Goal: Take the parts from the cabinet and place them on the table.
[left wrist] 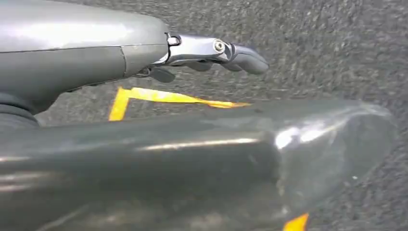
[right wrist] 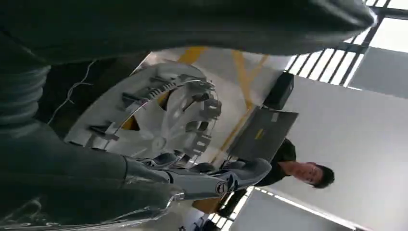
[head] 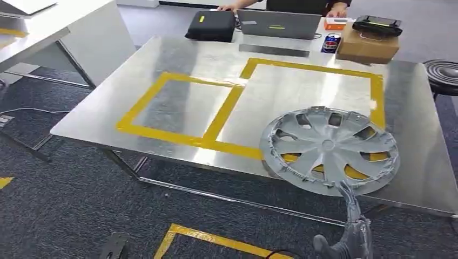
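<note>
Counted on or over the steel table (head: pixel 162 59): one grey wheel cover (head: pixel 328 149); two yellow-taped rectangles (head: pixel 178 110), sharing one side; one black case (head: pixel 211 25); one open laptop (head: pixel 279 24); one drink can (head: pixel 330 43); one cardboard box (head: pixel 367 46) bearing one black device (head: pixel 377 25); one small orange box (head: pixel 335 24). Beside the table: one black round stool (head: pixel 444 75). Behind it: one person (right wrist: pixel 300 168)

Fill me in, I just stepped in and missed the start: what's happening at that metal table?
The robot's right hand is open at the near rim of a grey wheel cover, over the near right part of the steel table, across the yellow tape. Whether the cover rests on the table is unclear. The left hand hangs over the carpet with nothing in it. A person sits at a laptop at the far edge.
</note>
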`<move>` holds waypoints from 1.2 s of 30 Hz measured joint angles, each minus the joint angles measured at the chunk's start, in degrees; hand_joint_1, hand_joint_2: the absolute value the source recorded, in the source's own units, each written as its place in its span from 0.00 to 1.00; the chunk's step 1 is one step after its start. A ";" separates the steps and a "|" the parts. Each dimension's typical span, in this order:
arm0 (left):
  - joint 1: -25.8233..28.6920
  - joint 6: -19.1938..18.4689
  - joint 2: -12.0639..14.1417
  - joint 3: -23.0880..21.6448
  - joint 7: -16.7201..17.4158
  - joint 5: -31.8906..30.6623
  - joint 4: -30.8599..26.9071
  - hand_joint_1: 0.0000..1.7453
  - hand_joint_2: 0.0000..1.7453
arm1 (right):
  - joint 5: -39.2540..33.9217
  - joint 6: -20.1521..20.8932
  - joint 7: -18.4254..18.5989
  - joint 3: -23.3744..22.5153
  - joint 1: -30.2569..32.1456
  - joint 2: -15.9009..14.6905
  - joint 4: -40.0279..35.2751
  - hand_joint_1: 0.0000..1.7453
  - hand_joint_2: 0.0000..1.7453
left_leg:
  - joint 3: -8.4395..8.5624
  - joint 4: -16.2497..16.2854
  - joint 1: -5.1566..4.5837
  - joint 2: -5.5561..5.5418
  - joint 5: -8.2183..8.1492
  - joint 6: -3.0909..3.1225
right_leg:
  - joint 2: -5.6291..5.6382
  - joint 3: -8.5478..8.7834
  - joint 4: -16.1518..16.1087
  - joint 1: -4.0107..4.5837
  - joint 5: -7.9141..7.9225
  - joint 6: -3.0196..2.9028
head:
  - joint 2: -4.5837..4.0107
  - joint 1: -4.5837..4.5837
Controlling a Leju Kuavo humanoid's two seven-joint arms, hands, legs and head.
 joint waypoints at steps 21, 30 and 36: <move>0.03 0.31 -0.39 0.02 0.35 -0.04 0.13 0.00 0.00 | 0.94 1.84 -0.74 -1.27 -0.52 3.39 2.62 0.00 0.00 | 2.05 -5.33 -1.34 -0.42 5.16 3.97 | 0.51 -4.91 14.81 1.13 -3.78 1.89 | 0.02 0.20; -13.34 3.54 -0.39 3.28 11.02 6.78 0.09 0.00 0.00 | 1.31 8.92 -1.49 4.24 -11.49 4.00 12.31 0.00 0.00 | -1.57 -3.24 -1.27 -0.82 5.17 1.47 | -0.73 3.28 -2.31 2.06 -0.74 -1.39 | 0.02 0.15; -14.91 4.35 -0.41 4.68 10.45 8.18 0.07 0.00 0.00 | 1.59 9.07 -1.05 6.56 -13.87 4.02 14.54 0.00 0.00 | -2.81 10.72 0.31 -0.75 0.07 -0.69 | -1.42 -2.36 -1.49 1.50 3.44 -0.89 | 0.02 -0.37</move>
